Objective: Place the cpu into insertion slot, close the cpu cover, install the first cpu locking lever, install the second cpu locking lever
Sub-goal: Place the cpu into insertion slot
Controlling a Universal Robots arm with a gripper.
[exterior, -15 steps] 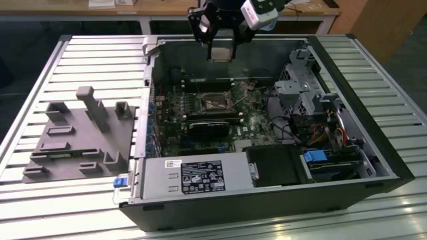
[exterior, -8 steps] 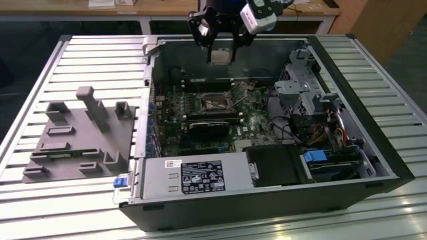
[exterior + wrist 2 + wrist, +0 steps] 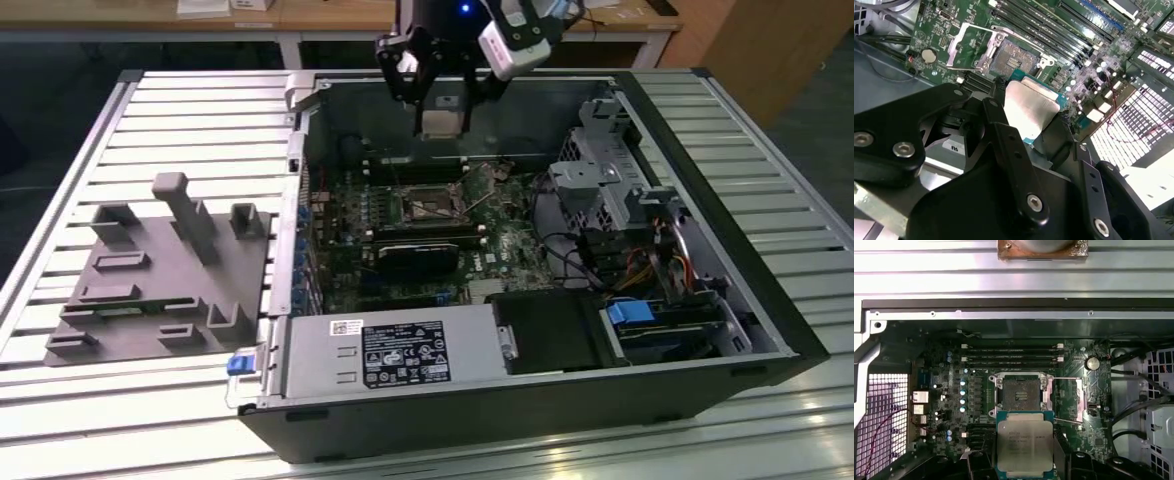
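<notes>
Above the open computer case (image 3: 534, 405), the gripper (image 3: 441, 100) hangs with its jaws pinched onto opposite edges of the cpu (image 3: 1024, 440), whose silvery-grey top shows in both wrist views. Below it on the green motherboard (image 3: 944, 370), the insertion slot (image 3: 1020, 392) lies uncovered with its dark centre exposed. The cpu cover (image 3: 1080, 402) is swung open just beside the slot.

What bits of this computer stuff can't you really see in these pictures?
- Second wrist view: the gripper hides part of the cpu it grips.
- Exterior view: the insertion slot is too small to show its pins.
- Exterior view: the arm is cut off by the picture's top edge.
- First wrist view: the print on the cpu is too small to read.
</notes>
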